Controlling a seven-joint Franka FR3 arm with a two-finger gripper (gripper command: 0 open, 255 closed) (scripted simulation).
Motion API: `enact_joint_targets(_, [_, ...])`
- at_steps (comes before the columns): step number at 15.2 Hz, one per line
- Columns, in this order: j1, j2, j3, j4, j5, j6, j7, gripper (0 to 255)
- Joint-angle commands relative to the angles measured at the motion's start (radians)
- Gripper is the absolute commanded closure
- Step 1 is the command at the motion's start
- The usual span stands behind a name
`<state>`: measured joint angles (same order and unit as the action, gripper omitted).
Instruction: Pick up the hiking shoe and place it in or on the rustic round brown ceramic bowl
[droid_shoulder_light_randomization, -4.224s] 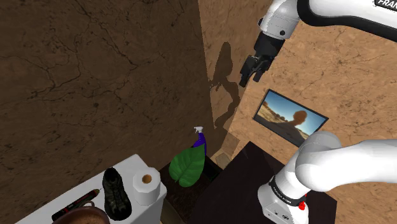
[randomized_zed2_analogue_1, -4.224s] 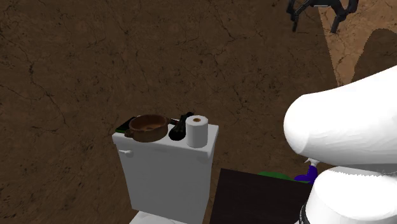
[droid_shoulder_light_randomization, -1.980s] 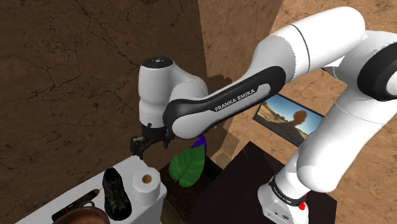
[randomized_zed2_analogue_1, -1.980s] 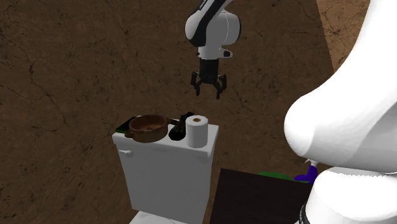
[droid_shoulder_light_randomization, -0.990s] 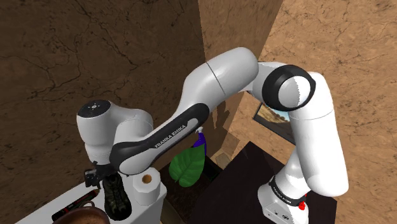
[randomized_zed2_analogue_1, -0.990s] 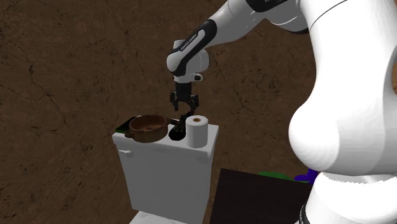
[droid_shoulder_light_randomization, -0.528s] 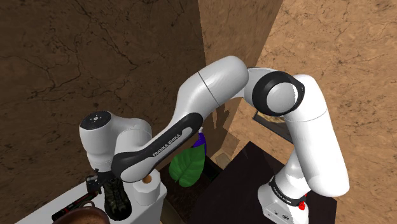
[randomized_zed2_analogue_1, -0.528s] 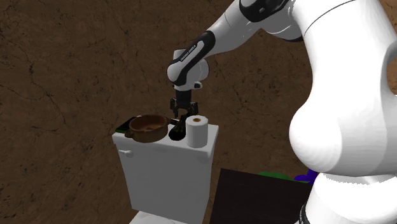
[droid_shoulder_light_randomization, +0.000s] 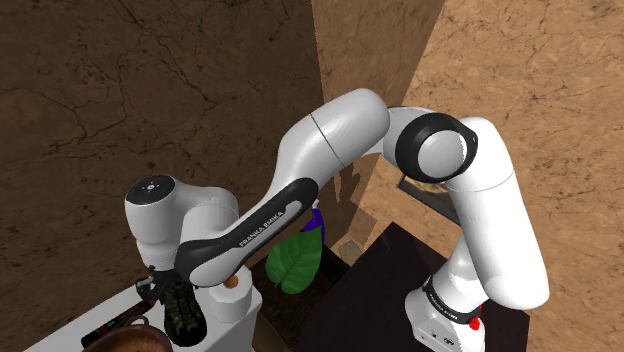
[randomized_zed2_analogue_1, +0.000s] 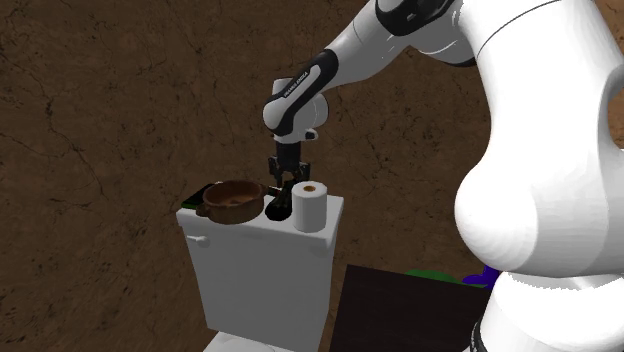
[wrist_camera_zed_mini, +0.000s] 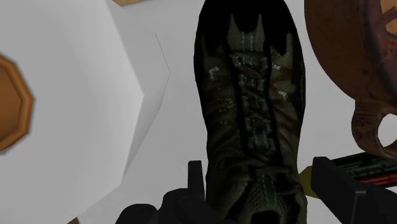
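Note:
A dark olive hiking shoe (wrist_camera_zed_mini: 254, 121) lies on the white toilet tank lid (randomized_zed2_analogue_1: 250, 230), between the brown round bowl (wrist_camera_zed_mini: 356, 76) and a white paper roll (wrist_camera_zed_mini: 63, 95). My gripper (wrist_camera_zed_mini: 257, 181) is down over the shoe's ankle end, with one black finger pressed against each side of it. In the shoulder view the gripper (droid_shoulder_light_randomization: 162, 290) sits at the shoe (droid_shoulder_light_randomization: 184, 312), and the bowl's rim (droid_shoulder_light_randomization: 125, 345) shows at the bottom edge. The second exterior view has the gripper (randomized_zed2_analogue_1: 287, 185) just above the shoe (randomized_zed2_analogue_1: 277, 207), to the right of the bowl (randomized_zed2_analogue_1: 232, 200).
The paper roll (randomized_zed2_analogue_1: 310, 206) stands close beside the shoe. A thin dark and red tool (droid_shoulder_light_randomization: 115, 322) lies behind the bowl near the wall. A green leaf plant (droid_shoulder_light_randomization: 295, 262) and purple spray bottle (droid_shoulder_light_randomization: 316, 216) sit below, next to my dark stand (droid_shoulder_light_randomization: 390, 285). Brown walls are close.
The gripper came down onto the shoe, and its fingers have drawn in from wide apart to clasp the shoe's sides. The shoe has not moved.

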<state>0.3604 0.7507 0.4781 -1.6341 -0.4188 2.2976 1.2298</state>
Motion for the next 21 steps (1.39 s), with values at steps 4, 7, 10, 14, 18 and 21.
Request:
enact_joint_targets(4, [0.0, 0.0, 0.0, -0.001, 0.0, 0.0, 0.0, 255])
enact_joint_targets(7, [0.0, 0.0, 0.0, -0.001, 0.0, 0.0, 0.0, 255])
enact_joint_targets(10, [-0.003, -0.008, 0.004, -0.001, 0.004, -0.008, -0.002, 255])
enact_joint_targets(14, [-0.012, -0.042, 0.018, -0.001, 0.021, -0.041, -0.011, 255])
enact_joint_targets(18, [-0.021, -0.075, 0.032, 0.002, 0.037, -0.075, -0.02, 255])
enact_joint_targets(21, [-0.028, -0.098, 0.042, 0.007, 0.05, -0.102, -0.027, 255])
